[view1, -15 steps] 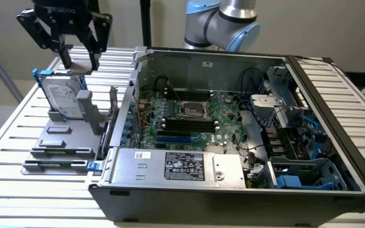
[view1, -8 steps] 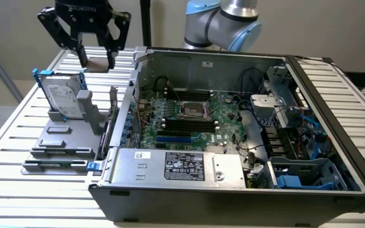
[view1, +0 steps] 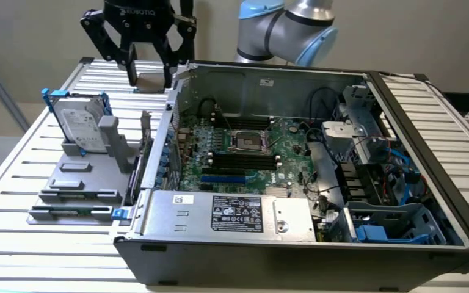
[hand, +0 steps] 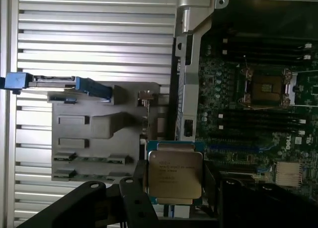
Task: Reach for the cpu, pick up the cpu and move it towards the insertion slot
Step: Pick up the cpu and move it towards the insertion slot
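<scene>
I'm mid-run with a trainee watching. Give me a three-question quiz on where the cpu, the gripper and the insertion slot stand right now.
1. Fill in: the hard drive stands upright ___ the computer case.
2. The gripper is shut on: A) the hard drive B) the cpu C) nothing.
3. True or false: the cpu sits in the insertion slot.

Key: 1 outside; 2 B; 3 false. The cpu is held above the table beside the case, and the insertion slot has no chip in it.
</scene>
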Controlling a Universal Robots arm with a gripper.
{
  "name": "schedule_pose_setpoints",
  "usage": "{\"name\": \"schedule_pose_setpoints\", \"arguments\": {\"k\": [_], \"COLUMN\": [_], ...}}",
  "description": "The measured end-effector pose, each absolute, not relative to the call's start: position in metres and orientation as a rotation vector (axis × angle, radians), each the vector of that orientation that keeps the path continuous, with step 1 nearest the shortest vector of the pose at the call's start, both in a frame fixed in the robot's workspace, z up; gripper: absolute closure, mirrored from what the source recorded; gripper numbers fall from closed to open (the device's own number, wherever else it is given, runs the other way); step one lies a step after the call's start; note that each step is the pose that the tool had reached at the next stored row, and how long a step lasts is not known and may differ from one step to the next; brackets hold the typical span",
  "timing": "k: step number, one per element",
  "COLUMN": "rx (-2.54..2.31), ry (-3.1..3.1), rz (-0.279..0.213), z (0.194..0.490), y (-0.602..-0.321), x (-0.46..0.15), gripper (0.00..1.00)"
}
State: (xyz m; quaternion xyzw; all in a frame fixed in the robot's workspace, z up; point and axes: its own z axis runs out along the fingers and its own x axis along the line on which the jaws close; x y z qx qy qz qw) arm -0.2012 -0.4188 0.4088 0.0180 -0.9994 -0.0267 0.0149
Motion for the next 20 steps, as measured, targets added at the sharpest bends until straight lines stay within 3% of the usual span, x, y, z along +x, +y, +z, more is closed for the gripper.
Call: {"name": "schedule_pose_setpoints", "arguments": {"k": [20], "rx": [0.055], "ry": [-3.091], "rz": [-0.083], "z": [0.396], "y": [-0.406], "x": [-0.11], "gripper": [0.45]}}
